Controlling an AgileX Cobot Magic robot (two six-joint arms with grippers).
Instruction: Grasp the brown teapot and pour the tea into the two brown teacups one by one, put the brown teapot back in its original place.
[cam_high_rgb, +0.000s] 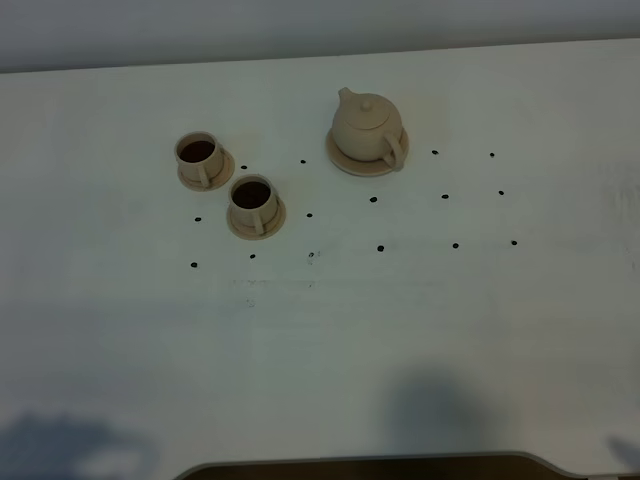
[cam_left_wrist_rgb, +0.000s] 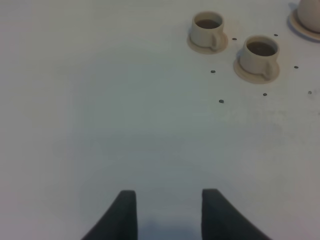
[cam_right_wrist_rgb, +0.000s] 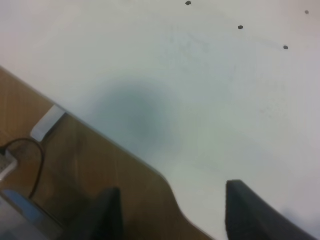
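The brown teapot (cam_high_rgb: 367, 127) stands upright on its round saucer at the back middle of the white table, spout to the back left; only its edge shows in the left wrist view (cam_left_wrist_rgb: 309, 14). The two brown teacups stand on saucers to its left, one farther back (cam_high_rgb: 200, 155) (cam_left_wrist_rgb: 207, 28) and one nearer (cam_high_rgb: 253, 200) (cam_left_wrist_rgb: 261, 54). Both hold dark reddish-brown tea (cam_high_rgb: 252, 193). My left gripper (cam_left_wrist_rgb: 167, 207) is open and empty, hovering over bare table well short of the cups. My right gripper (cam_right_wrist_rgb: 170, 202) is open and empty, above the table's front edge. Neither arm shows in the exterior high view.
The white table (cam_high_rgb: 320, 340) carries several small black dots (cam_high_rgb: 380, 247) around the tea set. The front edge has a curved cut-out (cam_high_rgb: 370, 465). The right wrist view shows a brown floor (cam_right_wrist_rgb: 75, 170) with a black cable (cam_right_wrist_rgb: 30, 150) below it.
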